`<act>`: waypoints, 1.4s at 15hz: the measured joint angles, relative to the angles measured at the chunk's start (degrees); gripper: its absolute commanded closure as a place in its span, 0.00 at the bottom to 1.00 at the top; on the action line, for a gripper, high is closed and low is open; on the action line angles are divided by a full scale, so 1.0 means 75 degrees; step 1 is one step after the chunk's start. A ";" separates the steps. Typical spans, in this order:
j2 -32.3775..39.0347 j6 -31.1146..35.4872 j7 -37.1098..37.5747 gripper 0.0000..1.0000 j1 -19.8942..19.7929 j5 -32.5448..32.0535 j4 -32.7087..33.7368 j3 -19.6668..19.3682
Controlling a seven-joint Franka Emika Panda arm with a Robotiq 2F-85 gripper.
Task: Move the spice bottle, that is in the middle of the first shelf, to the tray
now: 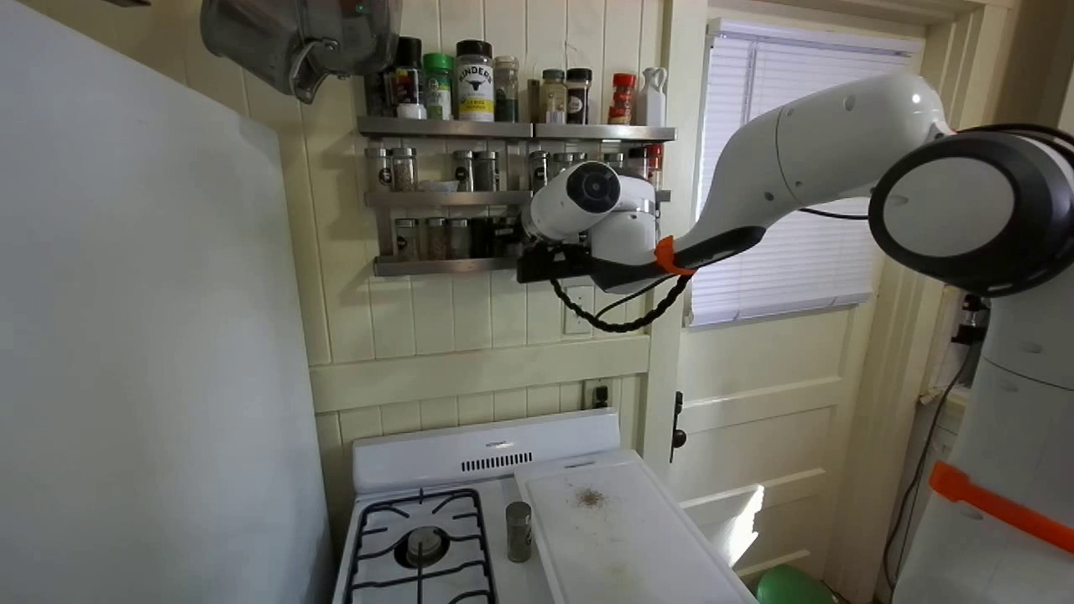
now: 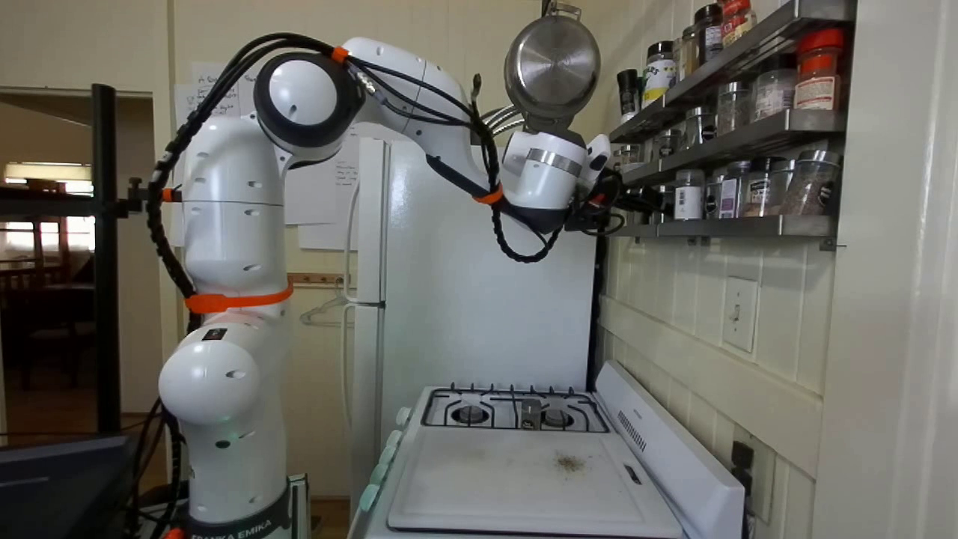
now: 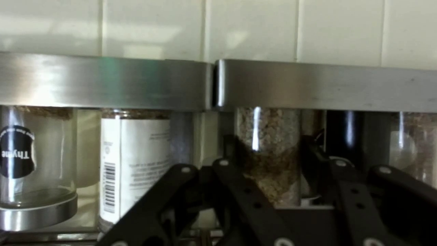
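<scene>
The wall point(image 1: 419, 315) is pale and panelled, with metal shelves point(image 1: 445, 127) upon it. On the lowest shelf point(image 3: 327, 85) is the spice bottle point(image 3: 268, 131) — the gripper point(image 3: 269, 152) is pinching it from both sides, as the wrist view shows. The tray point(image 2: 509, 479) lies below, on the white stove point(image 2: 670, 453), bearing brown crumbs point(image 2: 569, 463) — another jar point(image 1: 518, 533) stands just beside the tray.

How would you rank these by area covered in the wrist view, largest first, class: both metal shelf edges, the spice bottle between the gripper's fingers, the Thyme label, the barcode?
1. Left shelf edge and right shelf edge: too alike to rank
2. Spice bottle, partly hidden
3. Thyme label
4. Barcode
</scene>
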 measured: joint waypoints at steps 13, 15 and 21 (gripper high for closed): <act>-0.0295 -0.0144 0.0047 0.77 0.0008 0.0002 -0.0043 0.0064; -0.0339 -0.0291 0.0047 0.77 0.0015 0.0014 -0.0086 0.0095; -0.0438 -0.0450 0.0039 0.77 0.0063 0.0125 -0.0256 0.0136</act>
